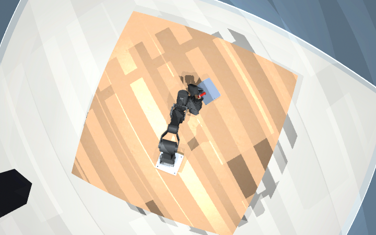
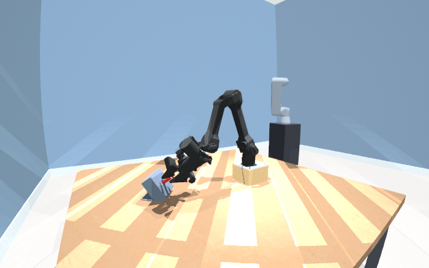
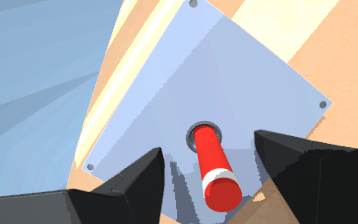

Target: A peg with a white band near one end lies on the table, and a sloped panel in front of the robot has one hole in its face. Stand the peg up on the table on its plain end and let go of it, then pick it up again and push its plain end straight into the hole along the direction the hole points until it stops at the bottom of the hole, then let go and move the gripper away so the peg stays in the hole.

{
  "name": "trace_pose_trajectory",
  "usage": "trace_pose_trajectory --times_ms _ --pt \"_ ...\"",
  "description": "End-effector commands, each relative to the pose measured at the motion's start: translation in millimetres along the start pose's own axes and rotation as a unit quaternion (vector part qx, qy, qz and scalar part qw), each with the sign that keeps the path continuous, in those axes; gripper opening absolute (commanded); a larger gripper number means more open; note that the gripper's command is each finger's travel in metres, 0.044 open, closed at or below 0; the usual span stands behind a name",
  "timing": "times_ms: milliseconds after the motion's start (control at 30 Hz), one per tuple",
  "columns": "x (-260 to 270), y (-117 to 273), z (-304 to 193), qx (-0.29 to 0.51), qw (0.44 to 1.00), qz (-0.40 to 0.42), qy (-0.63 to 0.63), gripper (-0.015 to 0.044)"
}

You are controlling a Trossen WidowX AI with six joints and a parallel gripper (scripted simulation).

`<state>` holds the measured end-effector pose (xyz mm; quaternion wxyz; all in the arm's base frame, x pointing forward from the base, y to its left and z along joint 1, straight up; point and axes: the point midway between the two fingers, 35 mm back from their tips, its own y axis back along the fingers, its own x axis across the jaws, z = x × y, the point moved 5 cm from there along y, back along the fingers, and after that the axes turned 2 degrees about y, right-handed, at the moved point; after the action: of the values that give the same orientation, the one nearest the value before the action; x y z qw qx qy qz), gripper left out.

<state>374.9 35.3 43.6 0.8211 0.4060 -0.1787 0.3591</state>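
A red peg [image 1: 202, 94] [image 2: 167, 180] [image 3: 212, 155] stands in the hole [image 3: 190, 142] of the sloped blue-grey panel [image 1: 212, 89] [image 2: 153, 187] [image 3: 260, 90]. Its plain end is inside the hole and its white-banded end points out toward the wrist camera. How deep it sits is hidden. My gripper [image 3: 210, 141] is open, its two black fingers standing one on each side of the peg with a gap on both sides. In the top and exterior views the gripper is close in front of the panel face and partly covers the peg.
The panel stands on the wooden table [image 1: 242, 116] [image 2: 206, 246]. The arm's white base plate [image 1: 170, 169] [image 2: 259, 164] sits on a wooden block [image 2: 249, 176]. Behind the table is a dark pedestal [image 2: 284, 143] with a pale robot arm [image 2: 276, 96].
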Motion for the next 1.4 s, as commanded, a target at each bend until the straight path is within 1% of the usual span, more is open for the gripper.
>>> trace_pose_trajectory --times_ms 0,133,1367 --pt "-0.2 0.3 0.0 0.000 1.000 0.000 0.000 0.0341" --pt "0.3 3.4 -0.2 0.000 1.000 0.000 0.000 0.0440" --pt "7.2 53.9 -2.5 0.004 1.000 0.000 0.000 0.0440"
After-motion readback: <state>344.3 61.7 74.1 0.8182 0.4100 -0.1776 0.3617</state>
